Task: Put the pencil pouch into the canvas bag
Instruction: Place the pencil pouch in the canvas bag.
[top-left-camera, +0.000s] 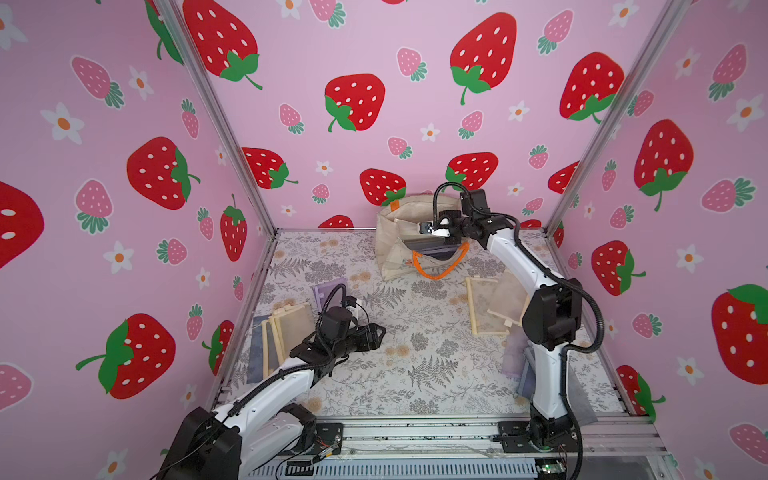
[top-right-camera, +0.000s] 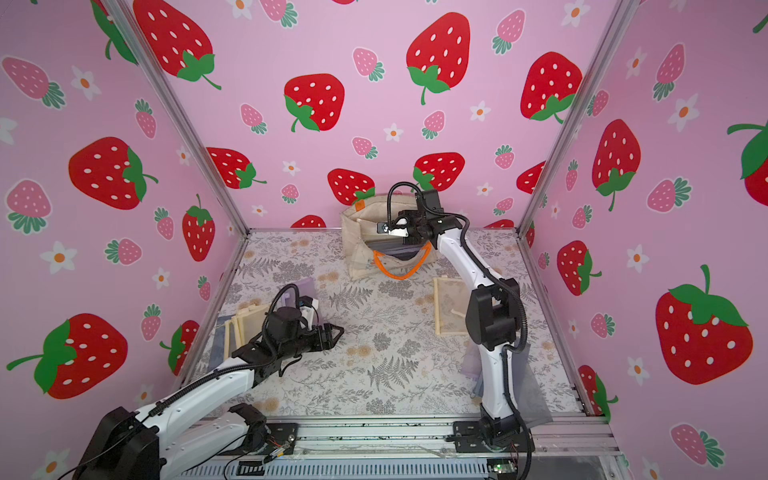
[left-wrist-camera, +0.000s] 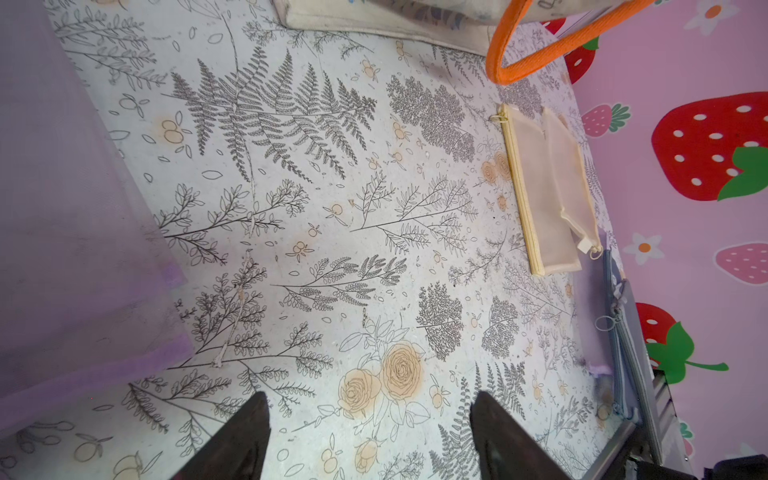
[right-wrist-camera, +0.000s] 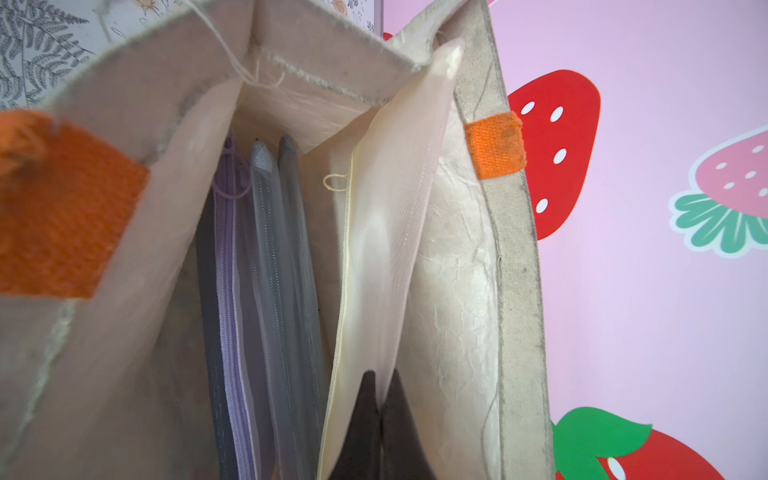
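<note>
The cream canvas bag (top-left-camera: 392, 253) (top-right-camera: 357, 253) stands open at the back of the table, its orange handle (top-left-camera: 436, 270) hanging over the front. My right gripper (top-left-camera: 436, 235) (top-right-camera: 392, 235) reaches into its mouth. In the right wrist view that gripper (right-wrist-camera: 384, 376) is shut on a cream mesh pencil pouch (right-wrist-camera: 390, 232), which hangs inside the bag beside its wall (right-wrist-camera: 511, 291). My left gripper (top-left-camera: 380, 332) (top-right-camera: 338, 332) (left-wrist-camera: 370, 399) hovers open over the table's middle left, holding nothing.
Purple (right-wrist-camera: 230, 291) and grey (right-wrist-camera: 286, 270) pouches stand in the bag. Cream pouches lie at the right (top-left-camera: 490, 303) (left-wrist-camera: 548, 187) and left (top-left-camera: 286, 328). A purple pouch (top-left-camera: 328, 291) lies by the left arm. A blue-grey pouch (left-wrist-camera: 627, 332) lies near the right wall.
</note>
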